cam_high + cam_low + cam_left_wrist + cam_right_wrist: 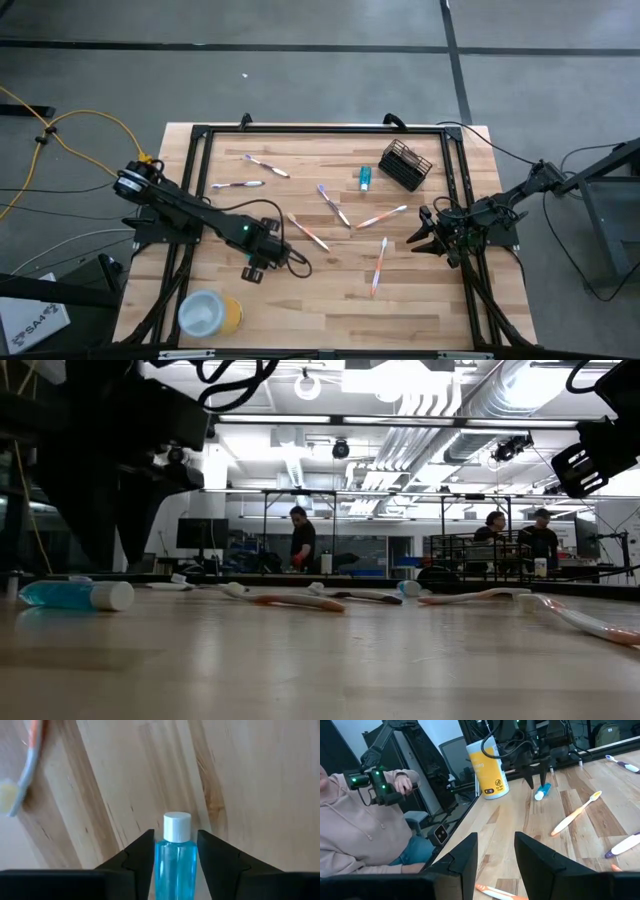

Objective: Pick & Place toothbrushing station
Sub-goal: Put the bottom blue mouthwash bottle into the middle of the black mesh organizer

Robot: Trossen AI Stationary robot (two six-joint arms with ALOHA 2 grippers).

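A blue tube with a white cap (175, 855) lies on the wooden table near its front left, also seen low on the left (75, 595). My left gripper (175, 870) points down over it, open, one finger above each side. A second blue tube (365, 178) lies beside the black mesh holder (405, 163) at the far right. Several toothbrushes lie scattered across the middle, one of them (380, 265) toward the front. My right gripper (425, 238) waits level at the right side, open, with nothing between its fingers. My left gripper's fingers (142, 855) stand above both sides of the blue tube's body (175, 865), just behind its white cap. They do not touch it. They come from above, over the tube, which rests on its side on the table.
A yellow cylinder with a white top (210, 313) stands at the front left corner. A black frame (320, 130) runs along the table's edges. A seated person in a pink hoodie (365, 820) shows beyond the table's left side. Bare wood lies at the front middle.
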